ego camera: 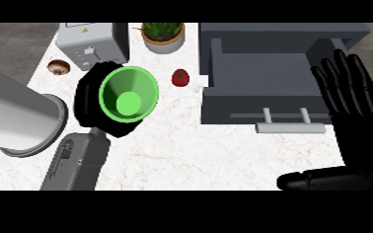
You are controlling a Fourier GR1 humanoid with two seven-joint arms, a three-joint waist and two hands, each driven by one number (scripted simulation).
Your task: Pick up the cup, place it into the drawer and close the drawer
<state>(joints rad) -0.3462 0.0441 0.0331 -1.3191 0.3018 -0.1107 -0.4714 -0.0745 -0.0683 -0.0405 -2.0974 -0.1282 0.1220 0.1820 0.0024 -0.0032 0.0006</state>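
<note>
A green cup is held up above the counter, its open mouth turned towards my view. My left hand is curled round it from behind, and most of the hand is hidden by the cup. The grey drawer stands pulled open at the right, its inside bare, with a light handle on its front. My right hand rests open at the right edge, fingers up, beside the drawer.
A grey toaster and a potted plant stand at the back. A small red fruit lies between cup and drawer. A brown round object sits at the left, and a large grey cylinder fills the left edge.
</note>
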